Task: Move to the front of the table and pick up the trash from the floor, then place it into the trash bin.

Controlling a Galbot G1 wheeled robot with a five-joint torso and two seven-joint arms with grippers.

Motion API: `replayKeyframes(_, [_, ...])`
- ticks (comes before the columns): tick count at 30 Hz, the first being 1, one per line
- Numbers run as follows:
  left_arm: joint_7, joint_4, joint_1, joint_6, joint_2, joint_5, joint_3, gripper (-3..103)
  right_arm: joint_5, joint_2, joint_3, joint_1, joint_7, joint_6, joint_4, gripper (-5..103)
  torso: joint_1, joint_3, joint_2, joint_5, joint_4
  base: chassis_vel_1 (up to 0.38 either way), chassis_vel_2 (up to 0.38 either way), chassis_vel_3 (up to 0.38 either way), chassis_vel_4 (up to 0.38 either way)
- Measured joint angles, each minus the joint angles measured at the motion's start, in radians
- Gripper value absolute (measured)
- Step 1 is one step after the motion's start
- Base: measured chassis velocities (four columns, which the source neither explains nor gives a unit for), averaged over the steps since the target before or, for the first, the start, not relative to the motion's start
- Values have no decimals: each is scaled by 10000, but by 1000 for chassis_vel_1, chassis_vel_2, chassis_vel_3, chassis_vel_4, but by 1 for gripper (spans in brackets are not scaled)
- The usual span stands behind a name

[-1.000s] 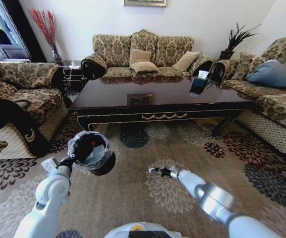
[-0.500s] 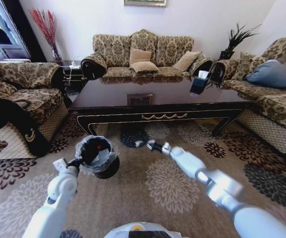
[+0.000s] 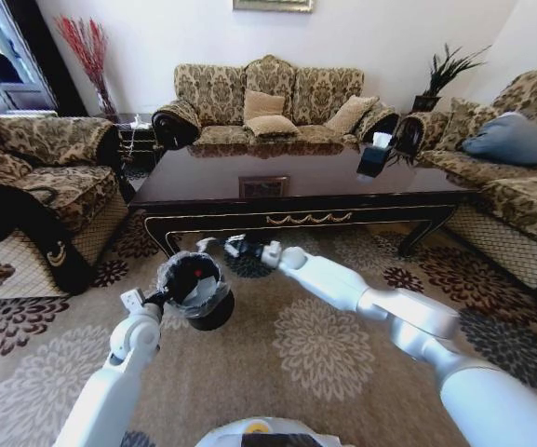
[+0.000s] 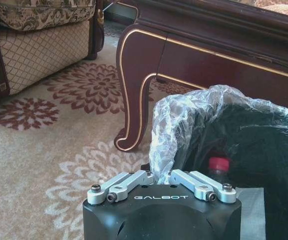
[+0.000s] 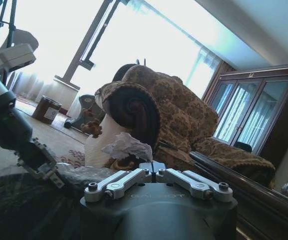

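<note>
My right claw (image 3: 234, 246) pinching a crumpled tissue (image 5: 125, 145), just above the bin (image 3: 196, 291) | left claw (image 4: 161, 176) clamped on bin's rim | tissue: light, soft, pinch anywhere | bottle (image 4: 218, 170) inside bin

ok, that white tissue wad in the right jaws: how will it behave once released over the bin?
Probably soft and very light: the crumpled tissue sticks up loosely from the shut right gripper. Likely to flutter or snag on the crinkly liner rather than drop straight. The trash bin, pinched at its rim by the left gripper, looks light and may sway.
</note>
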Motion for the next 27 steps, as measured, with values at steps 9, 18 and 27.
replayKeyframes(9, [83,-150,22,0,46,-18,-18,3,-359,-167,-84,-159,376,112,127,29,0,0,0,1,-4,0,0,0,0])
replayKeyframes(18, [87,-220,99,0,36,4,-74,3,-661,-418,241,-369,307,349,90,56,-3,-1,-1,2,-1,0,0,0,0])
replayKeyframes(27, [62,-517,363,2,23,-3,-375,3,-1723,-448,660,-261,-1031,904,-483,89,-3,-1,0,2,3,0,0,0,0])
